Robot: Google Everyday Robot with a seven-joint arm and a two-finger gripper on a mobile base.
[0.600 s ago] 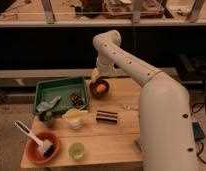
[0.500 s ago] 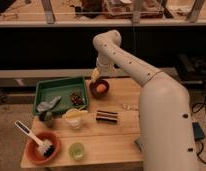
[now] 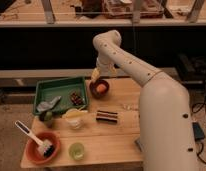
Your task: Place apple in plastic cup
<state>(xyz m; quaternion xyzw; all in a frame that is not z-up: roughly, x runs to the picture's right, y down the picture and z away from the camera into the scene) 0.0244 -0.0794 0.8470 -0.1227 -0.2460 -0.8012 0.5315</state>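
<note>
The apple (image 3: 101, 87), small, round and orange-red, lies in a dark bowl (image 3: 99, 93) at the back of the wooden table. My gripper (image 3: 95, 75) hangs well above the bowl's left rim, high over the apple. The plastic cup (image 3: 76, 150), a short translucent yellow-green tumbler, stands at the front of the table, right of the orange bowl. It is well apart from the gripper.
A green tray (image 3: 58, 88) holds a grey cloth (image 3: 48, 105) and a dark snack (image 3: 76, 98). A green fruit (image 3: 47, 116) sits by the tray's front. A clear cup with yellow contents (image 3: 74, 118), a dark striped packet (image 3: 106, 116) and an orange bowl with a brush (image 3: 41, 146) stand nearby.
</note>
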